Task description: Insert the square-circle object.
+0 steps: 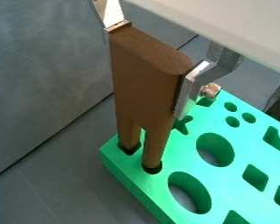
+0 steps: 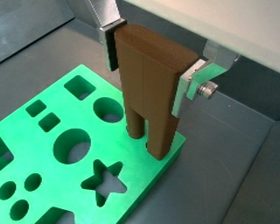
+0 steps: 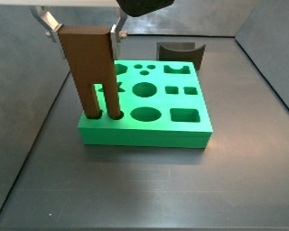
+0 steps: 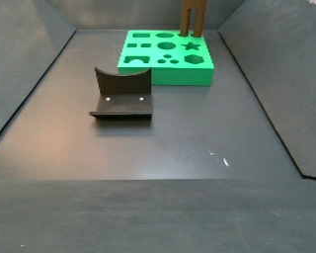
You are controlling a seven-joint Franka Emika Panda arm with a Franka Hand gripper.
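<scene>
The square-circle object (image 1: 149,87) is a tall brown piece with two legs, one round and one square. My gripper (image 1: 154,54) is shut on its upper part, and the silver fingers (image 2: 189,83) press on both sides. It stands upright over a corner of the green block (image 1: 213,175), which has several shaped holes. The leg ends meet the holes at that corner (image 3: 115,115); how deep they sit I cannot tell. The piece (image 3: 93,63) and the gripper (image 3: 82,29) also show in a side view. In the farther side view the piece (image 4: 194,18) stands at the block's (image 4: 168,54) far right.
The dark fixture (image 3: 180,51) stands behind the green block in a side view, and in front of it in the farther side view (image 4: 121,96). Grey walls ring the dark floor (image 4: 188,138).
</scene>
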